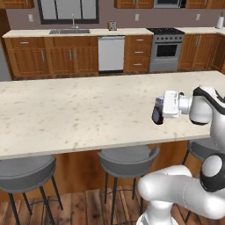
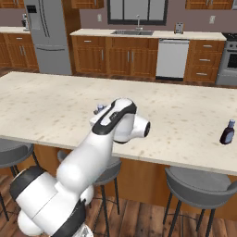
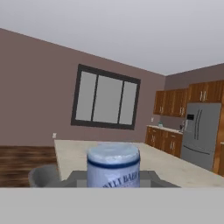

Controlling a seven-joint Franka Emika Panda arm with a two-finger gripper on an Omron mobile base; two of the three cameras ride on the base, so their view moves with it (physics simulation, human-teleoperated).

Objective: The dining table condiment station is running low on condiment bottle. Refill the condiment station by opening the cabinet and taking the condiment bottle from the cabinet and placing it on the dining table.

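Observation:
My gripper (image 1: 156, 113) is shut on the condiment bottle (image 3: 113, 162), a dark navy bottle with a wide pale blue-grey cap. It stands upright between the fingers. The hand reaches out sideways and holds the bottle just above the dining table (image 1: 66, 110) near its front edge. In the right base view my own arm hides most of the gripper, and a bit of the pale cap (image 2: 99, 109) peeks out above the beige speckled table (image 2: 51, 99). The same table (image 3: 70, 151) stretches away behind the bottle in the hand view. Wooden wall cabinets (image 1: 132, 3) line the back wall; which one is the cabinet I cannot tell.
A slimmer dark bottle (image 2: 227, 132) stands on the table's right part. Grey round stools (image 1: 127, 159) sit under the near edge. Behind the table run base cupboards, a sink (image 1: 69, 31), a dishwasher (image 1: 110, 53), an oven (image 1: 166, 50) and a steel fridge (image 2: 48, 37).

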